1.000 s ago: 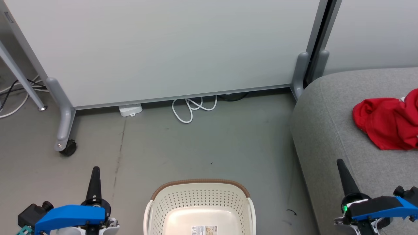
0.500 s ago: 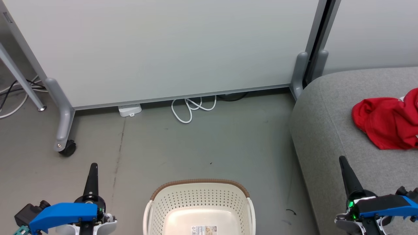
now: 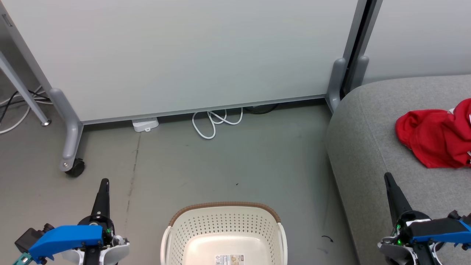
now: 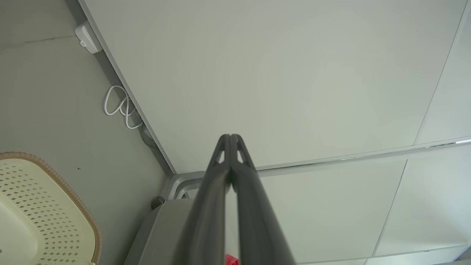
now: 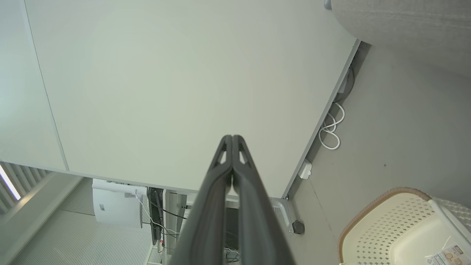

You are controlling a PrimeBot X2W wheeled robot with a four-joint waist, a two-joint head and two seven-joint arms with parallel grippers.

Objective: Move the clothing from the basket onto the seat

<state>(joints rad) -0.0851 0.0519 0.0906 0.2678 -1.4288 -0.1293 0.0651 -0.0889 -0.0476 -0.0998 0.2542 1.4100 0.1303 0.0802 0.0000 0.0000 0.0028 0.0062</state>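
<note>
Pale sticker (image 3: 230, 259) on the bottom of the basket (image 3: 224, 203), print too small to read. Left claw (image 3: 105, 182) at near left over the floor (image 3: 235, 158), fingers pressed together, gripping nothing. Right claw (image 3: 387, 176) at near right over the front edge of the seat (image 3: 368, 147), fingers likewise together, nothing between them. Red clothing (image 3: 434, 138) bunched on the seat at far right, well apart from the basket. Grey floor throughout; pale partition panel (image 3: 184, 55) on a caster (image 3: 75, 168) at the far side, looped white cable (image 3: 217, 123) and small white box (image 3: 145, 124) at its foot.
</note>
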